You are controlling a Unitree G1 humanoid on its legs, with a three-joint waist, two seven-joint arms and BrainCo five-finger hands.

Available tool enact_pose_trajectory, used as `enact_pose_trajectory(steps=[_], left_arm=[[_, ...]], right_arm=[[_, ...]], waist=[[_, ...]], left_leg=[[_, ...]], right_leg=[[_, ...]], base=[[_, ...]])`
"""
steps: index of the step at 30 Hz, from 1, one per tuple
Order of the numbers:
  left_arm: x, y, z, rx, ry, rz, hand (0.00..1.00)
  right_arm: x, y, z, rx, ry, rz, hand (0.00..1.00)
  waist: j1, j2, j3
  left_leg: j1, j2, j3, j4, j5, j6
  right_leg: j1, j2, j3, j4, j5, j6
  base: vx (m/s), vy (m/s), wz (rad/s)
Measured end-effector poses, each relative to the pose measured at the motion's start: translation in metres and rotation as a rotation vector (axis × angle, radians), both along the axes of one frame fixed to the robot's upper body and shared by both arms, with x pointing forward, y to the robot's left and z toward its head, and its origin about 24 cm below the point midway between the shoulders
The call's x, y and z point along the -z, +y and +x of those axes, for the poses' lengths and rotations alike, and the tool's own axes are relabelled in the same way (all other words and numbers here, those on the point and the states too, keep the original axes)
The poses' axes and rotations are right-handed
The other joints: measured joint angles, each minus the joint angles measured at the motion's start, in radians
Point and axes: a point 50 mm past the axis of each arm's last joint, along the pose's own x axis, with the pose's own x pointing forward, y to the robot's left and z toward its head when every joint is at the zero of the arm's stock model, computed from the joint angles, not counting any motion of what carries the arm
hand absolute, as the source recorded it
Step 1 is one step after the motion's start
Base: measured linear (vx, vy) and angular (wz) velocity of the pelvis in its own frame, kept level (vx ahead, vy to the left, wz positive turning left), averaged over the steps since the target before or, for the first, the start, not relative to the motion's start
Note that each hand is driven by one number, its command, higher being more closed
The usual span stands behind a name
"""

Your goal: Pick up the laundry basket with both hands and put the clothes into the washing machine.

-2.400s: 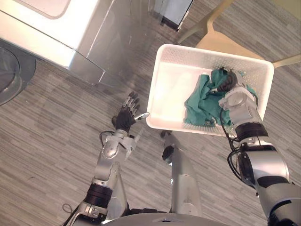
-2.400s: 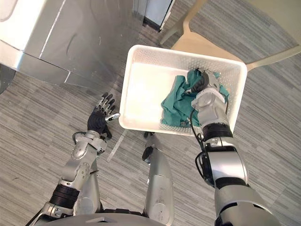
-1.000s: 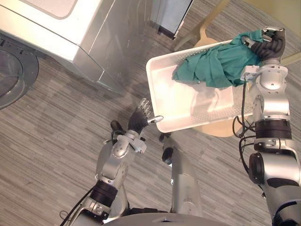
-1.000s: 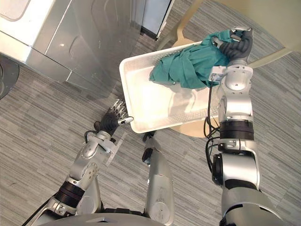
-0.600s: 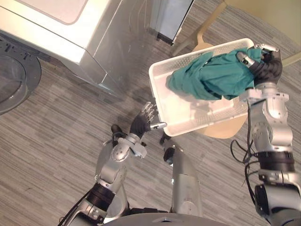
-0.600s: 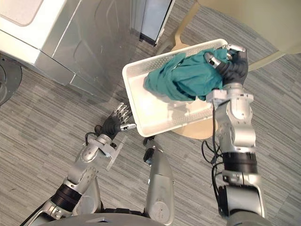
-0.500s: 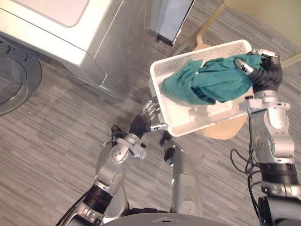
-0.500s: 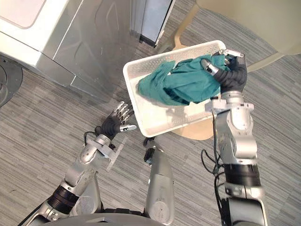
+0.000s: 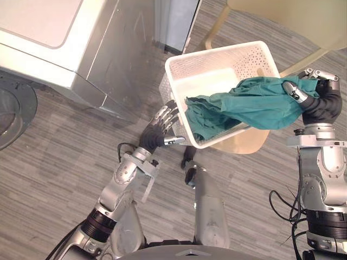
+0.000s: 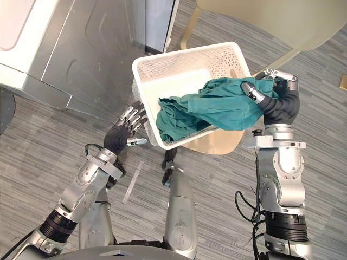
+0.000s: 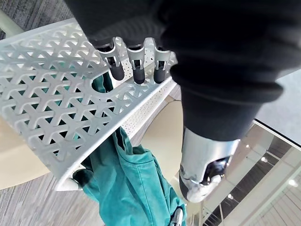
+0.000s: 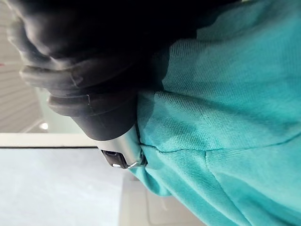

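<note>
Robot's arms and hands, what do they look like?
The left arm and right arm are silver-grey, built of rounded segments with black bands at the joints. The left hand and right hand wear dark ribbed covers, with silver fingers ending in dark tips.

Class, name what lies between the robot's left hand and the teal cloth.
The perforated side wall of the white basket. In the left wrist view, the fingers of the left hand rest on its outside, and the teal cloth shows through the holes behind.
</note>
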Motion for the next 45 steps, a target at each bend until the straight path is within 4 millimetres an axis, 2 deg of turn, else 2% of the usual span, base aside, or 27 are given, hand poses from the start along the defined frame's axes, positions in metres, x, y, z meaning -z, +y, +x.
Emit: enact_pose_trajectory(steps=[6,9,11,13,16,18,20,21,22,24,27,30,32,34,37,40,42,45], left_arm=[[-0.007,0.006,-0.003,0.025,-0.03,0.0,0.0],[-0.007,0.008,-0.003,0.031,-0.045,0.02,0.0],[-0.005,0.009,0.0,0.036,-0.047,0.051,0.0],[0.001,0.007,0.007,0.037,-0.034,0.093,0.0],[0.003,0.004,0.019,0.026,-0.042,0.173,0.0],[-0.012,0.003,0.028,0.004,-0.13,0.24,0.0],[-0.028,0.002,0.035,-0.018,-0.208,0.284,0.0],[-0.045,0.003,0.043,-0.055,-0.277,0.305,0.0],[-0.052,0.005,0.046,-0.076,-0.3,0.309,0.0],[-0.073,0.014,0.054,-0.166,-0.363,0.312,0.0],[-0.085,0.024,0.059,-0.24,-0.397,0.309,0.0],[-0.093,0.036,0.054,-0.265,-0.431,0.347,0.0],[-0.096,0.044,0.042,-0.27,-0.466,0.365,0.0],[-0.1,0.046,0.018,-0.218,-0.563,0.438,0.0],[-0.094,0.05,-0.002,-0.141,-0.602,0.526,0.0],[-0.069,0.056,-0.016,-0.023,-0.538,0.651,0.0],[-0.045,0.055,-0.028,0.119,-0.454,0.736,0.0],[-0.018,0.047,-0.044,0.325,-0.345,0.773,0.0]], right_arm=[[-0.007,0.003,-0.002,-0.023,-0.039,-0.016,1.0],[-0.019,0.008,0.001,-0.043,-0.088,-0.024,1.0],[-0.029,0.017,0.005,-0.078,-0.12,-0.043,1.0],[-0.037,0.032,0.005,-0.139,-0.158,-0.062,1.0],[-0.046,0.052,-0.008,-0.214,-0.243,-0.049,1.0],[-0.048,0.059,-0.019,-0.241,-0.296,-0.022,1.0],[-0.043,0.06,-0.02,-0.244,-0.29,0.0,1.0],[-0.037,0.061,-0.019,-0.241,-0.271,0.032,1.0],[-0.035,0.061,-0.019,-0.242,-0.264,0.042,1.0],[-0.03,0.063,-0.018,-0.248,-0.25,0.067,1.0],[-0.025,0.062,-0.019,-0.246,-0.229,0.074,1.0],[-0.023,0.062,-0.026,-0.262,-0.22,0.086,1.0],[-0.021,0.061,-0.029,-0.265,-0.212,0.077,1.0],[-0.014,0.058,-0.031,-0.253,-0.173,0.067,1.0],[-0.01,0.059,-0.031,-0.273,-0.141,0.045,1.0],[-0.008,0.06,-0.03,-0.296,-0.122,0.011,1.0],[-0.008,0.061,-0.028,-0.318,-0.108,-0.023,1.0],[-0.01,0.069,-0.022,-0.371,-0.099,-0.055,1.0]], waist=[[-0.012,-0.006,-0.003],[-0.02,-0.006,-0.003],[-0.023,-0.007,-0.003],[-0.006,-0.006,-0.001],[0.021,-0.013,0.003],[0.032,-0.014,0.006],[0.032,-0.016,0.007],[0.033,-0.016,0.007],[0.033,-0.016,0.007],[0.033,-0.016,0.007],[0.037,-0.016,0.007],[0.052,-0.016,0.007],[0.055,-0.016,0.007],[0.063,-0.015,0.006],[0.069,-0.014,0.003],[0.073,-0.015,-0.001],[0.072,-0.015,-0.015],[0.067,-0.014,-0.015]], left_leg=[[-0.019,-0.012,-0.002,-0.005,-0.012,-0.007],[-0.054,-0.014,-0.004,0.002,-0.019,-0.002],[-0.09,0.006,-0.003,0.045,-0.031,0.006],[-0.12,0.046,0.001,0.102,-0.052,0.015],[-0.162,0.107,0.017,0.183,-0.099,0.017],[-0.202,0.143,0.024,0.226,-0.13,0.018],[-0.219,0.147,0.026,0.227,-0.13,0.018],[-0.231,0.152,0.028,0.227,-0.13,0.018],[-0.233,0.153,0.028,0.227,-0.13,0.017],[-0.229,0.157,0.028,0.225,-0.127,0.015],[-0.211,0.157,0.028,0.219,-0.121,0.008],[-0.176,0.155,0.029,0.205,-0.114,0.011],[-0.141,0.154,0.029,0.198,-0.113,0.009],[-0.075,0.145,0.03,0.179,-0.115,-0.001],[-0.008,0.136,0.031,0.163,-0.117,-0.013],[0.052,0.135,0.032,0.157,-0.123,-0.027],[0.065,0.14,0.026,0.176,-0.131,-0.036],[0.066,0.155,0.019,0.217,-0.153,-0.04]], right_leg=[[-0.003,0.015,0.022,-0.081,0.049,-0.001],[-0.02,0.027,0.043,-0.132,0.082,0.007],[-0.041,0.035,0.048,-0.139,0.109,0.006],[-0.063,0.06,0.065,-0.133,0.119,0.005],[-0.112,0.084,0.086,-0.095,0.12,0.004],[-0.15,0.096,0.09,-0.078,0.119,0.004],[-0.165,0.096,0.086,-0.084,0.119,0.004],[-0.171,0.096,0.077,-0.09,0.119,0.004],[-0.171,0.095,0.074,-0.091,0.119,0.004],[-0.165,0.095,0.068,-0.092,0.122,0.006],[-0.148,0.095,0.063,-0.089,0.125,0.002],[-0.122,0.092,0.053,-0.072,0.11,-0.006],[-0.098,0.087,0.044,-0.049,0.091,-0.007],[-0.051,0.077,0.039,-0.017,0.052,-0.008],[-0.006,0.068,0.038,0.014,0.015,-0.008],[0.032,0.064,0.041,0.055,-0.026,-0.011],[0.031,0.06,0.045,0.101,-0.05,-0.012],[0.019,0.056,0.054,0.156,-0.088,-0.008]], base=[[-0.06,0.03,-0.12],[-0.09,0.029,-0.15],[-0.08,0.023,-0.22],[-0.04,0.002,-0.42],[-0.04,-0.007,-0.49],[-0.04,-0.005,-0.32],[-0.03,-0.012,-0.07],[0.0,0.0,0.0],[0.0,0.0,0.0],[0.0,0.0,0.0],[0.02,0.002,0.03],[0.04,0.006,0.06],[0.06,0.009,0.08],[0.07,0.012,0.12],[0.06,0.0,0.05],[0.03,-0.009,-0.01],[0.0,0.0,0.0],[-0.03,-0.003,-0.06]])
